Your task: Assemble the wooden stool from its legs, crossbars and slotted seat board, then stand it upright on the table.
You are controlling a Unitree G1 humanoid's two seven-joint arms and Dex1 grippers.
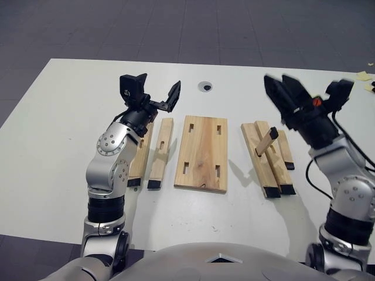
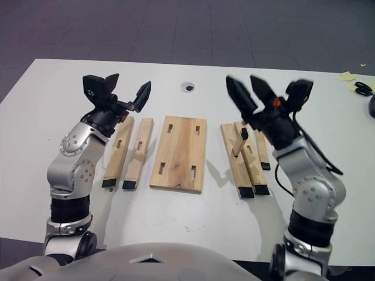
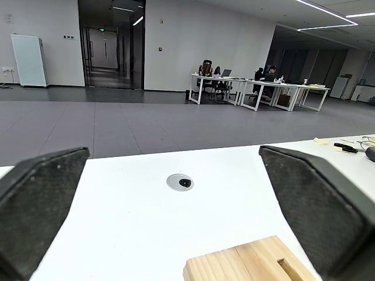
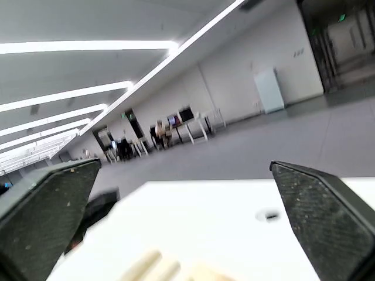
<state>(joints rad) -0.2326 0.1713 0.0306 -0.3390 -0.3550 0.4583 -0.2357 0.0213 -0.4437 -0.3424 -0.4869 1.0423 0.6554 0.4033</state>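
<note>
Head view: slotted seat board [image 1: 202,152] flat on white counter [image 1: 70,129], two legs [image 1: 159,153] left of it near spread left pincer [image 1: 153,93], leg-and-crossbar cluster [image 1: 268,161] right of it near spread right pincer [image 1: 282,88]; left wrist view: seat board end [image 3: 249,264] between parted fingers [image 3: 41,205]; right wrist view: fingers wide apart.

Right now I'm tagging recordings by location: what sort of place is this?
Likely a large open-plan office or lab hall: the wide white table has a round metal cable grommet, dark grey tiled floor stretches behind it, and rows of white desks stand under long ceiling strip lights.
</note>
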